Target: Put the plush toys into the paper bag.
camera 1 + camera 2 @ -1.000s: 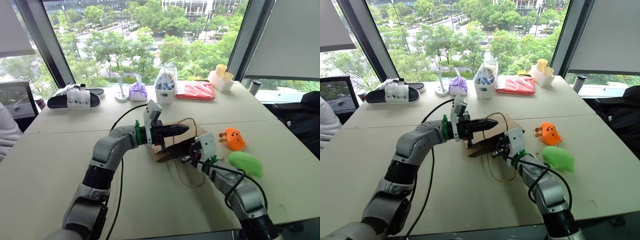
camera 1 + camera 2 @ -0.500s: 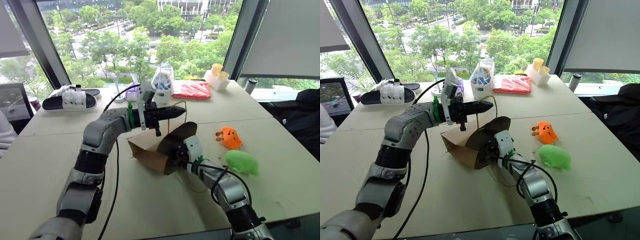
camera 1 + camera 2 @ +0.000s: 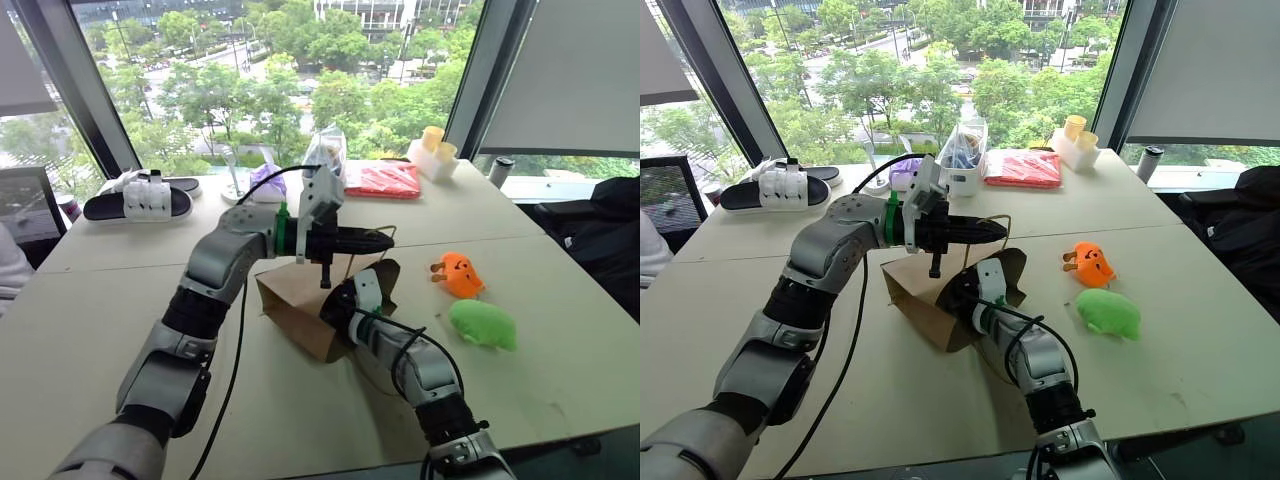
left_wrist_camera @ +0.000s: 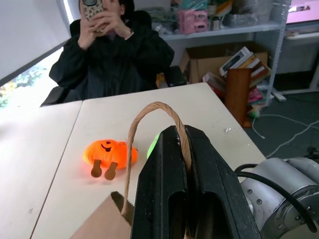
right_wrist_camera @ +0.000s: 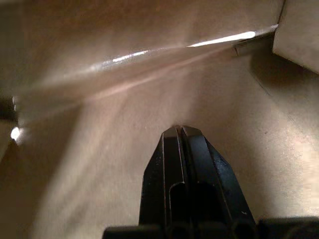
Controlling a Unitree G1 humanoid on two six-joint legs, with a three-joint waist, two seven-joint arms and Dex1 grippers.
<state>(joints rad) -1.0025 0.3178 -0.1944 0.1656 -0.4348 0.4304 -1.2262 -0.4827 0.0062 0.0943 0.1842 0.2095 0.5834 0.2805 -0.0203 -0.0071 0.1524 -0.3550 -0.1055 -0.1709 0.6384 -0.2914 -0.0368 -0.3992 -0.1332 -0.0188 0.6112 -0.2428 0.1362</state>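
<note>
Overhead, from the left eye view, we are lifting the paper bag [image 3: 305, 305] by one cord handle [image 3: 368, 235], which our left hand [image 3: 385, 241] is clenching between its closed fingers. The bag is lying tilted on the pale surface [image 3: 90, 320], mouth turned toward the toys, and our right hand [image 3: 335, 305] is reaching into that mouth. Thin kraft paper like this is probably light and creases easily, so we judge the cord a fair place to hold, though a hard pull could tear it.

Across in the right eye view, the orange plush toy [image 3: 1088, 264] and the lime-green plush toy [image 3: 1108, 313] are sitting near each other on the surface, well apart from the bag on its right. Both look soft and squashy; we are expecting them to give under a pinch, so gripping across the bulk of the body seems safest.

Along the left wrist view, the tan cord loop [image 4: 154, 129] is passing between our closed fingers [image 4: 159, 199], and the orange toy [image 4: 108, 153] is lying beyond the bag's serrated edge.

Inside the right wrist view, our right hand's fingers [image 5: 187, 174] are pressed together with nothing between them, pointing at the bag's brown inner wall [image 5: 99, 99]; we judge they are propping the bag open.
</note>
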